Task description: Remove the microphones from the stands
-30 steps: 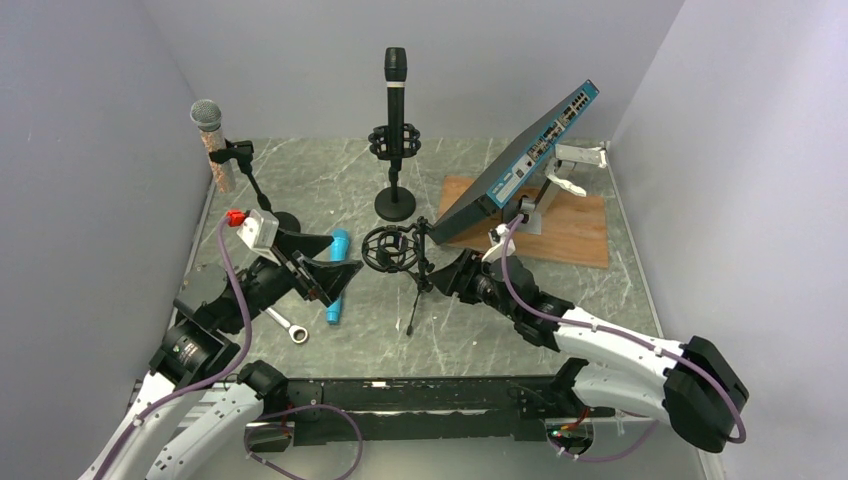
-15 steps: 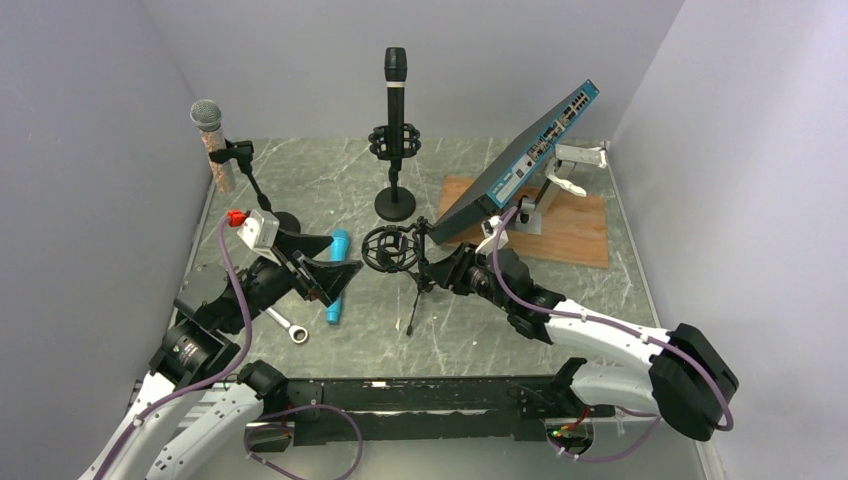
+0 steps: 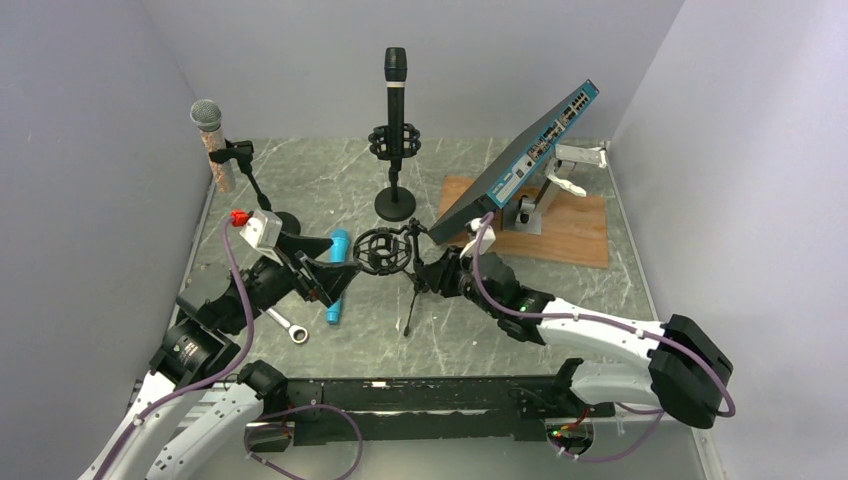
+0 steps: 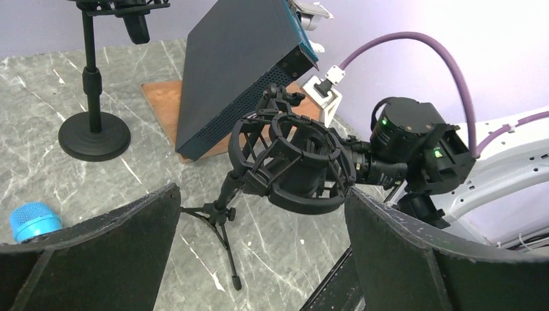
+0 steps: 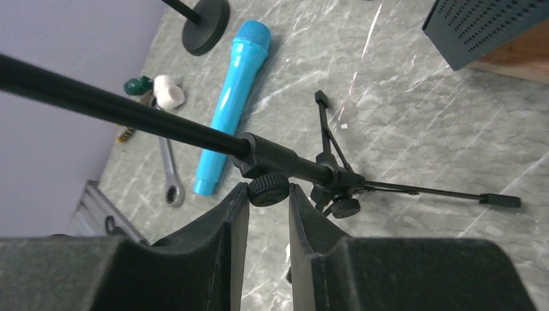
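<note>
A small black tripod stand (image 3: 413, 295) with a round shock mount (image 3: 385, 252) stands mid-table. In the left wrist view the mount (image 4: 294, 188) has something dark inside its ring; I cannot tell whether that is a microphone or the right gripper behind it. My right gripper (image 3: 432, 272) is shut on the stand's clamp knob (image 5: 268, 189), with the stand's pole (image 5: 129, 113) crossing above its fingers. My left gripper (image 3: 325, 265) is open and empty, its jaws wide apart, facing the mount from the left (image 4: 262, 207). A blue microphone (image 3: 336, 275) lies flat on the table beside it.
A black microphone (image 3: 396, 90) stands in a desk stand at the back. A silver-headed microphone (image 3: 212, 135) sits in a clip stand at back left. A tilted network switch (image 3: 520, 160) rests on a wooden board (image 3: 575, 225). A wrench (image 3: 288, 327) lies near the left arm.
My right gripper has shut on the tripod stand's knob. The mount has shifted slightly left. The left arm has barely moved.
</note>
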